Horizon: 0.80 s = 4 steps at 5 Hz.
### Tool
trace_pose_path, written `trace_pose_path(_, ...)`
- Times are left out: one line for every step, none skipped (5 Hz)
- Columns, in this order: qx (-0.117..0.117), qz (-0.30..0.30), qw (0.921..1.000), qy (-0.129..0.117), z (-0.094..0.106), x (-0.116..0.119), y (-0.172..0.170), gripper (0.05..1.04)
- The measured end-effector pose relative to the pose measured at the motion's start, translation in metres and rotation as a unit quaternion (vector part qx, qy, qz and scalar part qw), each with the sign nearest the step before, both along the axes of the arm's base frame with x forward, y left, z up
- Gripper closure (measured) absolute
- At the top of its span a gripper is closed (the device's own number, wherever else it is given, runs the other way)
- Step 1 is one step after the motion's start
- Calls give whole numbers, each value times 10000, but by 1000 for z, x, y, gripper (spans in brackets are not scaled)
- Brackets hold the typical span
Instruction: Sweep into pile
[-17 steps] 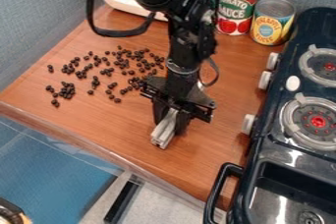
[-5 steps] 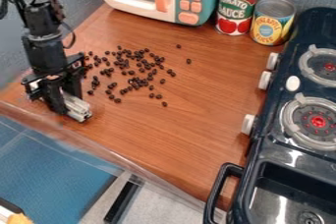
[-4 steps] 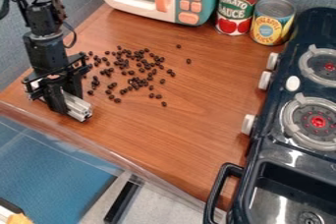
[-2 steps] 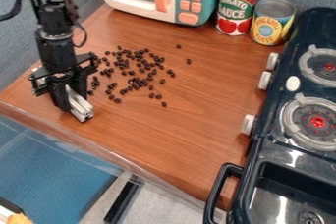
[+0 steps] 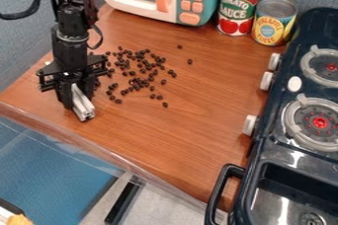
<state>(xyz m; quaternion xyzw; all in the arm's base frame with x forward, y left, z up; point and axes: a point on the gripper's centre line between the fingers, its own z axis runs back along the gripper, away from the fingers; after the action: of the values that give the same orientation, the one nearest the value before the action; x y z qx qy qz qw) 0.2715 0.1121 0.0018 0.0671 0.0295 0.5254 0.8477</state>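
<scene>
The gripper [image 5: 78,98] hangs low over the left part of the wooden counter, shut on a pale, bar-like sweeping tool [image 5: 83,105] whose end points toward the counter's front edge. Dark beans [image 5: 137,82] lie scattered just to the right of the gripper, densest in the left-centre of the counter. A few stray beans [image 5: 190,61] lie farther right, apart from the rest. The gripper and arm cover the left fringe of the beans.
A toy microwave [image 5: 191,2] stands at the back, with a red can [image 5: 238,6] and a yellow can [image 5: 273,21] beside it. The dark toy stove [image 5: 290,135] with its sink lines the right side. A clear rim [image 5: 99,151] runs along the counter's front edge.
From the middle of the counter, the gripper has gone over to the left side, then shifted slightly right with the tool. Beans from the far left now lie farther right.
</scene>
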Motion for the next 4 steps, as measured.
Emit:
trace_pose_path(15,-197,9998,-84,0,14,-9,695)
trace_pose_path(-116,-185,9996,-188,1,27,-20,695)
trace_pose_path(-261,-167,9994,-144,0,37,-34,695)
trace_pose_path(-417,-141,9990,-127,1,47,-49,695)
